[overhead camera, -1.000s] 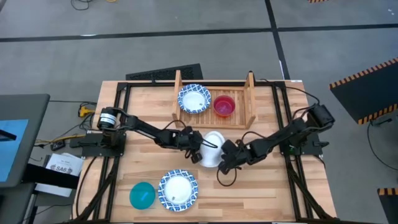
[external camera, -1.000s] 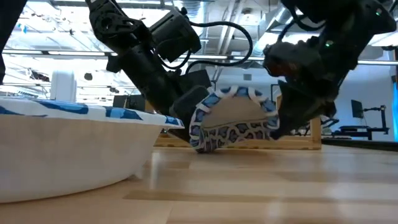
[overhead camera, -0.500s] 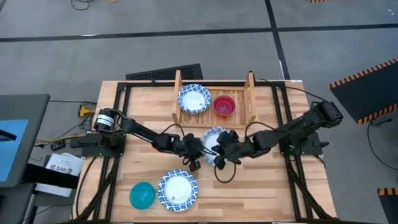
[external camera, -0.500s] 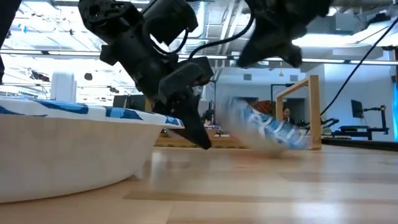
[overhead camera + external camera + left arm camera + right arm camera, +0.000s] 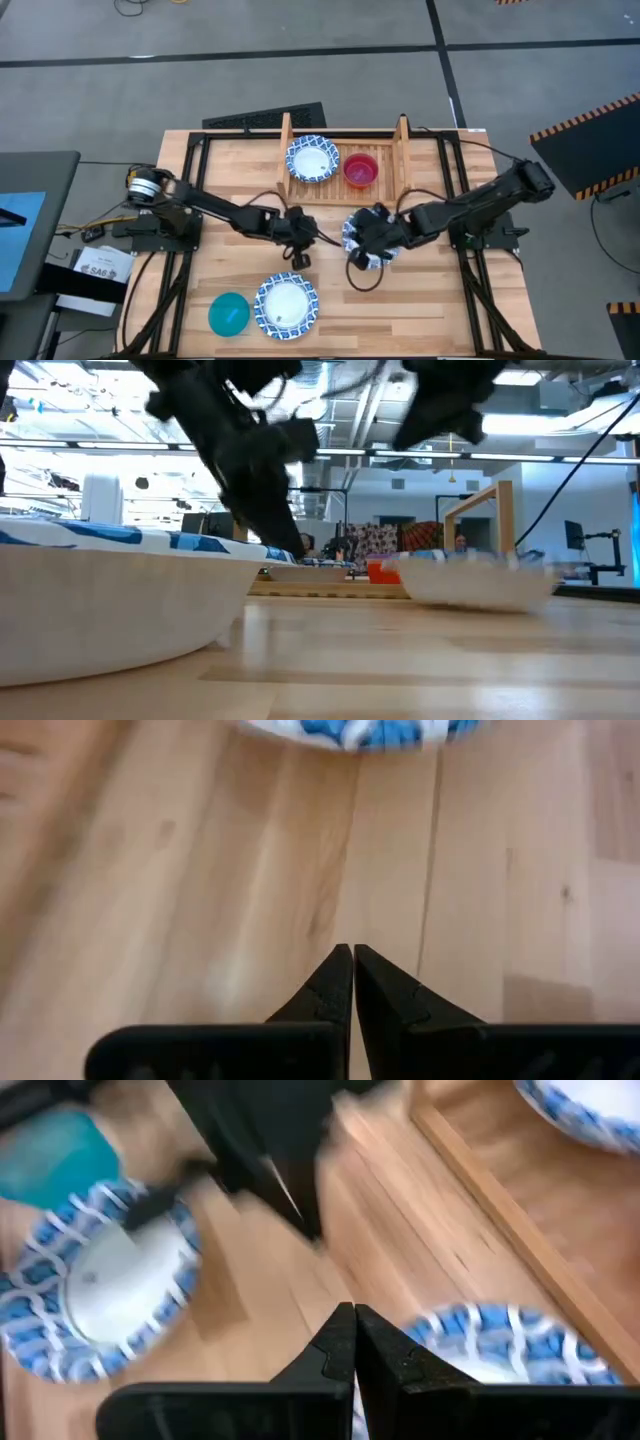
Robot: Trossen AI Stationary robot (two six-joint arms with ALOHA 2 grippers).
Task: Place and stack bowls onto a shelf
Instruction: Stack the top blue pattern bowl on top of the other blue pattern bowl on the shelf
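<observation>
Hovering shut, empty: left gripper (image 5: 296, 257), right gripper (image 5: 362, 262) over patterned bowl (image 5: 368, 246).

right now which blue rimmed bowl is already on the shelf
The blue-rimmed bowl beside the red bowl on the wooden shelf. The other two sit on the bare table.

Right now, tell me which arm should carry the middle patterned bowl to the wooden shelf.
Right. The right gripper, shut, sits directly over the middle patterned bowl, which lies just in front of the wooden shelf. The left gripper, also shut, points toward the middle patterned bowl from the left.
</observation>
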